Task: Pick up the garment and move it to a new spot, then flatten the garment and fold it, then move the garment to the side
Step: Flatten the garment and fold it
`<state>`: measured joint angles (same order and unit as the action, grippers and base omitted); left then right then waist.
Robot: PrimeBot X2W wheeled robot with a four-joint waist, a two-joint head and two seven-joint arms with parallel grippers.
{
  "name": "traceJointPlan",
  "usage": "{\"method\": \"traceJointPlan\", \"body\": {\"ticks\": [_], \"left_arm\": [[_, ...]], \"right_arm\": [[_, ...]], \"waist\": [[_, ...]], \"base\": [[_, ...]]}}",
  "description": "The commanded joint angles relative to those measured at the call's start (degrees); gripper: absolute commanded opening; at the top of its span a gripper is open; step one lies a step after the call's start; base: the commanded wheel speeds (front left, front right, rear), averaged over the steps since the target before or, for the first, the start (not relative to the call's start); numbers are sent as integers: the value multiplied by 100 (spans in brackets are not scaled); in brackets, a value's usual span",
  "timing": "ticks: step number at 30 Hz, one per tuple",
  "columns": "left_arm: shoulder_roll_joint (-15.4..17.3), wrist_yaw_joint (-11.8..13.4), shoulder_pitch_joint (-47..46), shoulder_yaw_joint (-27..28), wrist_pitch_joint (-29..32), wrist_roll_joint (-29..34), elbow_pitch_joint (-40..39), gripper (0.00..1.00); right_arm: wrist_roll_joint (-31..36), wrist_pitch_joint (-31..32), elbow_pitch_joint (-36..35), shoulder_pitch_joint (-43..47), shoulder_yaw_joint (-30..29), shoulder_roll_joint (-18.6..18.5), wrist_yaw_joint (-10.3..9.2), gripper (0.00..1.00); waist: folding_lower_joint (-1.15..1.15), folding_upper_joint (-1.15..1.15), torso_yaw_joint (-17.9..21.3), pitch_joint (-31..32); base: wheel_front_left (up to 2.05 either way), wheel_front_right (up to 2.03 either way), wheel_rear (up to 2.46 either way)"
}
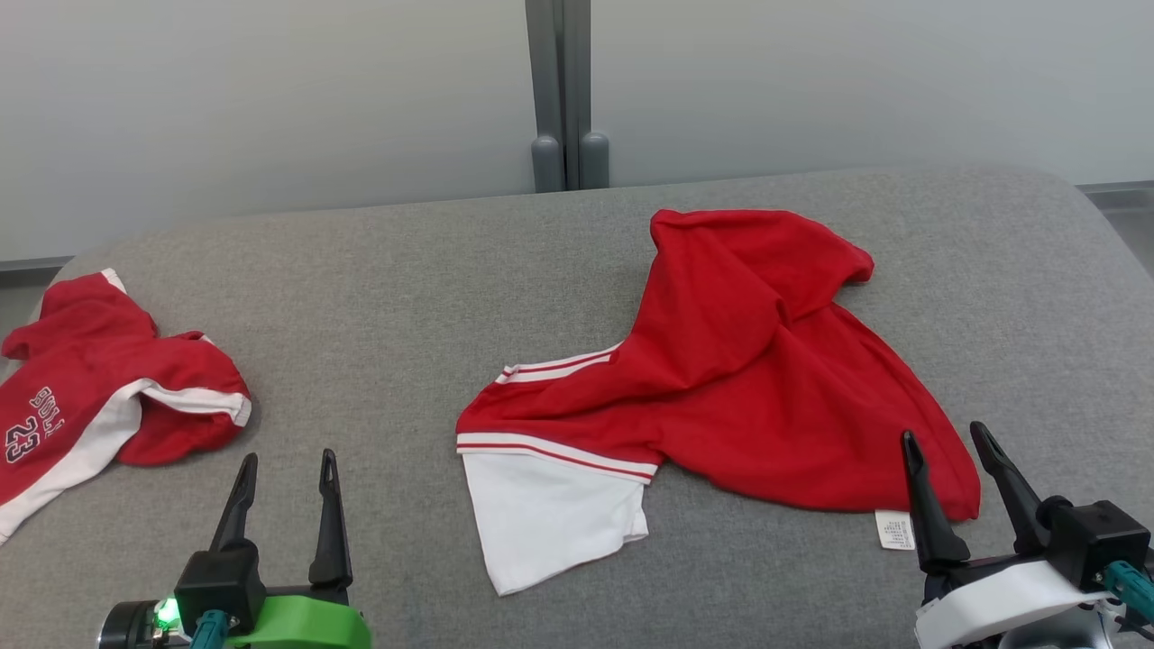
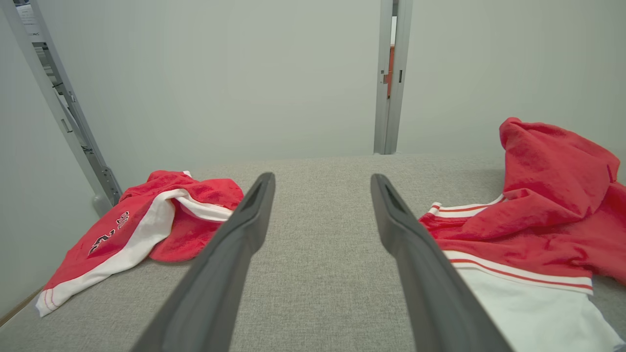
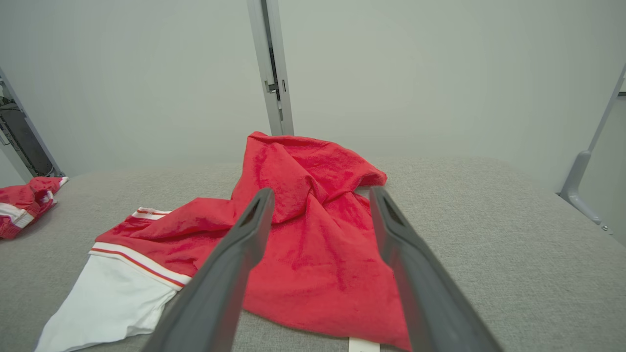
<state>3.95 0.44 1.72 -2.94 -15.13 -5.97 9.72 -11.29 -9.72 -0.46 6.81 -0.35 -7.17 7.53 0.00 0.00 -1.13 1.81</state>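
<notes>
Grey table [image 1: 406, 270] bears the red garment [image 1: 748, 361], long axis near-left to far-right; left claw [image 1: 288, 453] and right claw [image 1: 943, 430] gape empty.

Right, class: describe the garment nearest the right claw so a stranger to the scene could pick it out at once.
A grey pad spans the scene. Right of its middle, before the right claw, lies a crumpled red garment with a white panel. Unlike the left garment, it shows no lettering, and a white label pokes from its near hem.
</notes>
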Motion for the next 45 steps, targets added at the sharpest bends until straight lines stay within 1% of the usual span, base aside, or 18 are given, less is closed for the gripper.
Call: {"method": "traceJointPlan", "body": {"ticks": [1, 21, 27, 36, 45], "left_arm": [[42, -21, 70, 3, -1, 2, 10, 100], [142, -52, 108, -105, -1, -69, -52, 100], [181, -178, 94, -169, 1, -166, -54, 100], [246, -261, 118, -239, 85, -256, -108, 100], [280, -203, 135, -250, 169, -305, -91, 100]], "right_arm": [[50, 35, -53, 69, -11, -22, -8, 100], [70, 184, -131, 116, 25, -3, -8, 100], [60, 202, -120, 114, 6, -25, -8, 100], [76, 215, -110, 125, -13, 1, -8, 100], [71, 242, -98, 118, -20, -3, -8, 100]], "waist": [[0, 0, -7, 11], [0, 0, -41, 15], [0, 0, -45, 12], [0, 0, -52, 27], [0, 0, -67, 17]], "base": [[0, 0, 0], [0, 0, 0], [0, 0, 0], [0, 0, 0], [0, 0, 0]]}}
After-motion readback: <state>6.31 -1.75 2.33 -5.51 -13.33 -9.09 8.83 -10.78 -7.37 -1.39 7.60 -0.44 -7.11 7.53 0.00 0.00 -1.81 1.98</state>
